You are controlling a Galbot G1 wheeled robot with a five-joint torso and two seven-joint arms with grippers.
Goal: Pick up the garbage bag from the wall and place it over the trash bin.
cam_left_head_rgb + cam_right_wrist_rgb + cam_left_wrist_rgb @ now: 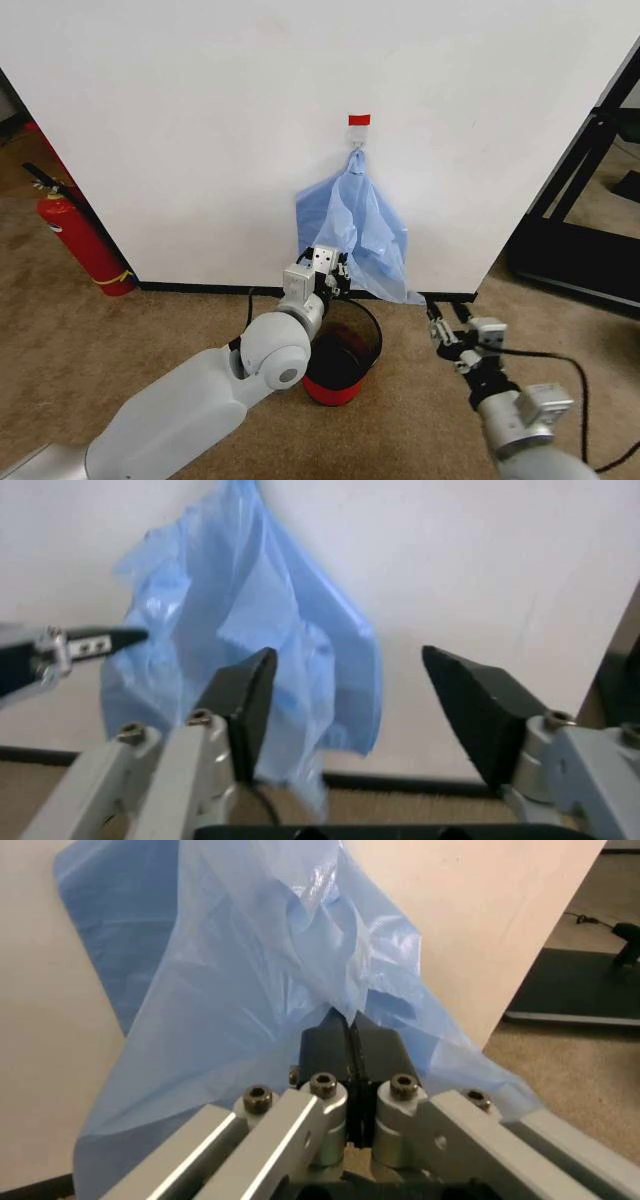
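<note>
While the bag (357, 228) is hanging lengthwise down the wall (200, 120) from its hook tag (359, 121), straight above the bin (341, 352), the left gripper (330, 268) is pinching its lower fold, the right gripper (448, 327) is moving nearby, about half open and still opening, and the bag's mouth is hiding among folds.

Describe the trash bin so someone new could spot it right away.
Start at the white wall with a blue bag hanging from a red-tagged hook. On the carpet just below stands the trash bin: round black wire mesh with a red base, unlike the tall red fire extinguisher.
</note>
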